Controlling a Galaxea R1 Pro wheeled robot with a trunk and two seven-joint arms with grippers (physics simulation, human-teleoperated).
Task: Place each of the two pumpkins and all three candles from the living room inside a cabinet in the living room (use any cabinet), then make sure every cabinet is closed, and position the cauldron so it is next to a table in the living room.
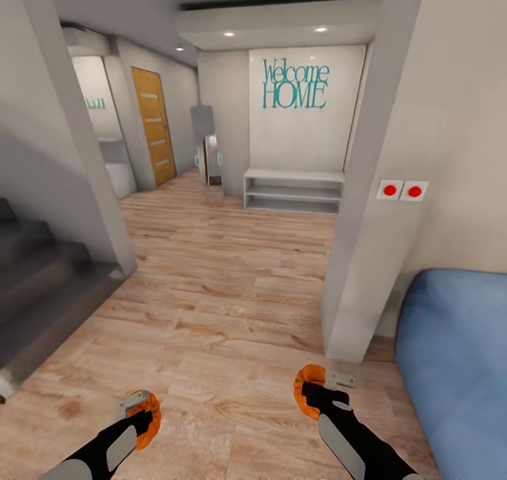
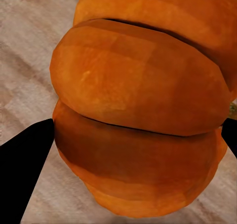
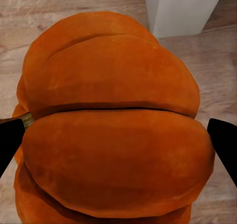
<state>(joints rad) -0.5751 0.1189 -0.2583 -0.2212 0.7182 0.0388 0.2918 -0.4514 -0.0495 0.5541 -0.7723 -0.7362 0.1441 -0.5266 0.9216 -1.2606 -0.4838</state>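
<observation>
Two pumpkins ride low and near, one clamped in the left gripper (image 1: 141, 411) and one in the right gripper (image 1: 318, 392), presumably for carrying to a cabinet. Left pumpkin (image 1: 149, 419) and right pumpkin (image 1: 307, 388) are matte orange, deeply ribbed, flattened. Beneath lies plank wood floor (image 1: 211, 275); a blue cushion (image 1: 458, 367) sits right.

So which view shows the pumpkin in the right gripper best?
The right wrist view: the pumpkin sits close up, its ribs clear, between the dark fingers. The head view shows it small and partly hidden by the right gripper.
</observation>
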